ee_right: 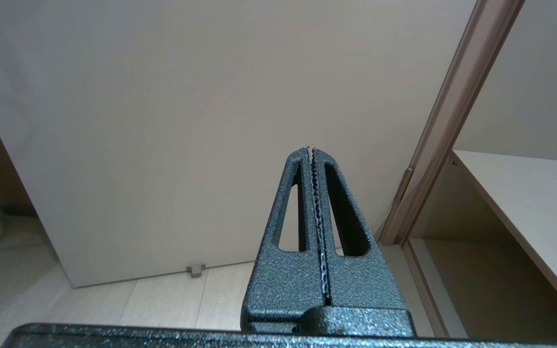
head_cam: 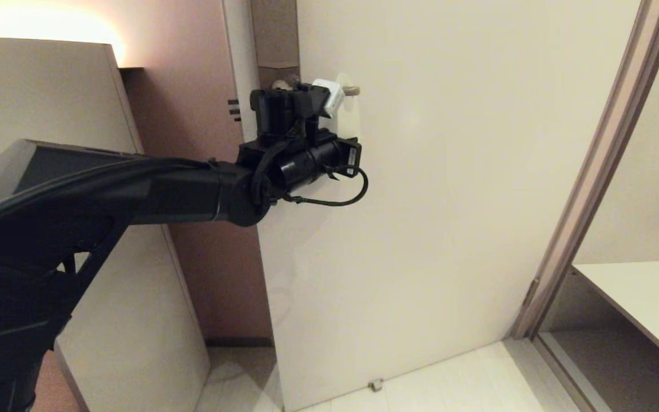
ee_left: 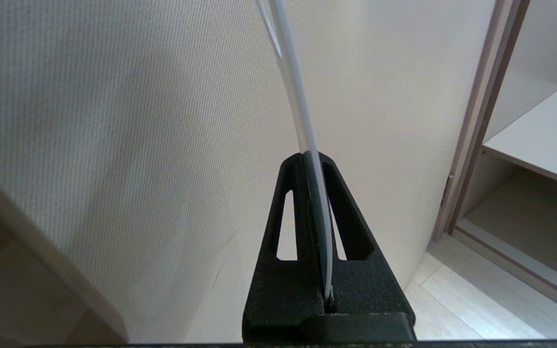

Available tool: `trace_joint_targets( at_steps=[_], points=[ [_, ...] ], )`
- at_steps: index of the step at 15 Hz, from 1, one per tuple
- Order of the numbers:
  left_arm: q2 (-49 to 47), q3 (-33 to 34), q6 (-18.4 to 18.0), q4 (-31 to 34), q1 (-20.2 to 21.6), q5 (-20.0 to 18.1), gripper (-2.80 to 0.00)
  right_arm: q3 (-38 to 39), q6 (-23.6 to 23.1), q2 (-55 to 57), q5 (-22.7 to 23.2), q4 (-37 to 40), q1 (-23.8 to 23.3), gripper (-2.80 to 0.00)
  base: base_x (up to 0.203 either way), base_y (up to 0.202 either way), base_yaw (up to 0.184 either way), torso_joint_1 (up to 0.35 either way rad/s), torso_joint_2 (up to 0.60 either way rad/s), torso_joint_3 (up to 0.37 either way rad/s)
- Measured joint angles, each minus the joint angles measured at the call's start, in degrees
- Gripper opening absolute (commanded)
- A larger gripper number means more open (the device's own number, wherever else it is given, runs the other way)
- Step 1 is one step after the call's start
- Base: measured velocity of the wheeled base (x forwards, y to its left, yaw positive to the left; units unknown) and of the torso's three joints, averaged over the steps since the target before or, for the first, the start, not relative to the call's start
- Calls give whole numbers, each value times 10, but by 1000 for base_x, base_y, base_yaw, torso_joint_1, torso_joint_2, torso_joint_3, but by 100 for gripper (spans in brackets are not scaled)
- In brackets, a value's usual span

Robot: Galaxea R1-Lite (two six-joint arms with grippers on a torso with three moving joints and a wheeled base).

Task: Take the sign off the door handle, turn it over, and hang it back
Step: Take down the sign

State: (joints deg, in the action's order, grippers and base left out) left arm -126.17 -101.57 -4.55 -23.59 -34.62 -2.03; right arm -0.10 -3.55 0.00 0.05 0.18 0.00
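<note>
Left tool pinches sign edge-on, up by handle; no writing readable. Right tool closed, empty.

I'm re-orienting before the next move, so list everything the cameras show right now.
sign: one, white edge showing, edge-on beside the door
door handle: one, pale metal tip, showing past the left wrist
door: one, cream, centre
door frame: one, brown, right of the door
shelf: one, pale, far right
doorstop: one, grey, at the door's foot
left gripper: black, raised at the handle, jaws shut on the sign
right gripper: dark, jaws shut, empty, facing the door
</note>
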Motion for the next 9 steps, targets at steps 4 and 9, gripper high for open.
trace_joint_targets(
  at_steps=[4,9],
  points=[
    [-14,-29,0,14,-7,-2,-280,0,0,0,0,0,0,-280,0,0,0,0,0,0],
    [-19,-34,0,16,-13,-2,-280,0,0,0,0,0,0,-280,0,0,0,0,0,0]
  ],
)
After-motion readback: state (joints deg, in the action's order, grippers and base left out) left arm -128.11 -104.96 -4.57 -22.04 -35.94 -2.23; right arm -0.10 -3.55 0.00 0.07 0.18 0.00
